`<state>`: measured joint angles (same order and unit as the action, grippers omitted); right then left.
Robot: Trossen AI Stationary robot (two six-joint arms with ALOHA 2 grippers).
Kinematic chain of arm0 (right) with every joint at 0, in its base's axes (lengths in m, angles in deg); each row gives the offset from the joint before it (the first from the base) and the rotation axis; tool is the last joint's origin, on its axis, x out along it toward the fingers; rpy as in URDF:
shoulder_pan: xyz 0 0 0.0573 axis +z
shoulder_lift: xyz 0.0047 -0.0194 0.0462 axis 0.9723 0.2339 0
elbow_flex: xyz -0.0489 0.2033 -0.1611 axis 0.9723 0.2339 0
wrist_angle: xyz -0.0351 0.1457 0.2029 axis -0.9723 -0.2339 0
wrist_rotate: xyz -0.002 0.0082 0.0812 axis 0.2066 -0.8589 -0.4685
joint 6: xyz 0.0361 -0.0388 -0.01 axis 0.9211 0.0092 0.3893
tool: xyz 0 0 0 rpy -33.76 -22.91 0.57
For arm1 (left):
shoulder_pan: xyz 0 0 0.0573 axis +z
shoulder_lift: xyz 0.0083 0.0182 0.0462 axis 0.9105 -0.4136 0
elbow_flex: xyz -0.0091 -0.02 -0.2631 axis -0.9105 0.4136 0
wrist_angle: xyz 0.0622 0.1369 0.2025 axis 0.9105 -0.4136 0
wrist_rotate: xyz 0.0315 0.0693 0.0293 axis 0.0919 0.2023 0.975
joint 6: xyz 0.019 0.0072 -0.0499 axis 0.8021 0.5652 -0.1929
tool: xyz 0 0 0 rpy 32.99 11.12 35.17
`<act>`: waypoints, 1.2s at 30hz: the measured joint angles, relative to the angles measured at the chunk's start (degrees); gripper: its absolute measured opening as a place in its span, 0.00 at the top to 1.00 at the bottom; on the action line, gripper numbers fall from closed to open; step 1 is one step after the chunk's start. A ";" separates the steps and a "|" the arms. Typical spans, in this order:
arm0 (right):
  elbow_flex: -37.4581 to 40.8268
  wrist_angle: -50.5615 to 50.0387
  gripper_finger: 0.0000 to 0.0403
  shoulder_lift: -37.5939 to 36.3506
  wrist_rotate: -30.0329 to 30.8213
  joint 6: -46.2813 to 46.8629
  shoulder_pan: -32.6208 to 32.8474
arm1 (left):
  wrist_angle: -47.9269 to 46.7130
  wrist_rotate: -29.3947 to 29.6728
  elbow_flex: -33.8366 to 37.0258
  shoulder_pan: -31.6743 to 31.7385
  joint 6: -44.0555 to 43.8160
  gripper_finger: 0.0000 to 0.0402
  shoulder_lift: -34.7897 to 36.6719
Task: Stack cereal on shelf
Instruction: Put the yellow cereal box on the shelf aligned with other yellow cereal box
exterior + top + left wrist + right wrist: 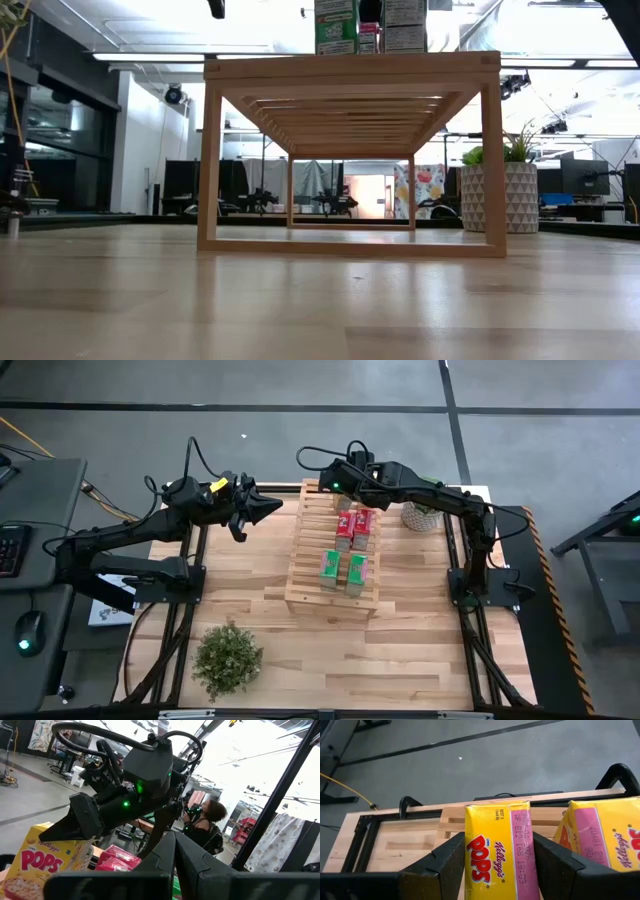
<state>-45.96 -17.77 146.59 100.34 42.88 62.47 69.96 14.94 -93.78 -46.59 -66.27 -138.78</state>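
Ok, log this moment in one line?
right gripper: around yellow cardboard cereal box over light-wood slatted rack | left gripper: shut, waiting beside rack | pink-red and green boxes on rack

High view straight down over the whole tabletop [400,660], low view level at tabletop height under the shelf [350,68], wrist views close in, all sharing the shelf.

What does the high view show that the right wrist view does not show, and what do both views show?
Only the high view shows the left gripper, shut and beside the shelf, the pink-red boxes, the green boxes and a leafy plant. Only the right wrist view shows the right gripper around a yellow Pops box, with a second yellow box beside it. Both show the shelf and tabletop.
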 joint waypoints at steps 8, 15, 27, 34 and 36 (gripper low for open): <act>0.00 -1.76 0.51 0.20 1.17 0.98 0.00 | 0.00 0.00 0.00 0.00 0.00 1.00 0.00; 0.03 -0.39 0.51 0.55 2.74 1.06 0.00 | -0.02 0.00 0.00 0.00 0.00 1.00 0.00; 0.03 -0.58 0.51 0.57 3.71 0.18 0.00 | -0.07 0.00 0.00 0.00 0.07 1.00 0.00; 0.02 -0.85 0.50 0.55 5.12 -0.49 0.00 | -0.04 0.00 0.00 0.00 0.04 1.00 0.00; 0.02 -0.85 0.50 0.57 5.08 -0.49 0.00 | -0.04 0.00 0.00 0.00 0.04 1.00 0.00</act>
<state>-45.94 -18.62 147.15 105.41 42.40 62.47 69.92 14.94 -93.78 -46.59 -66.23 -138.78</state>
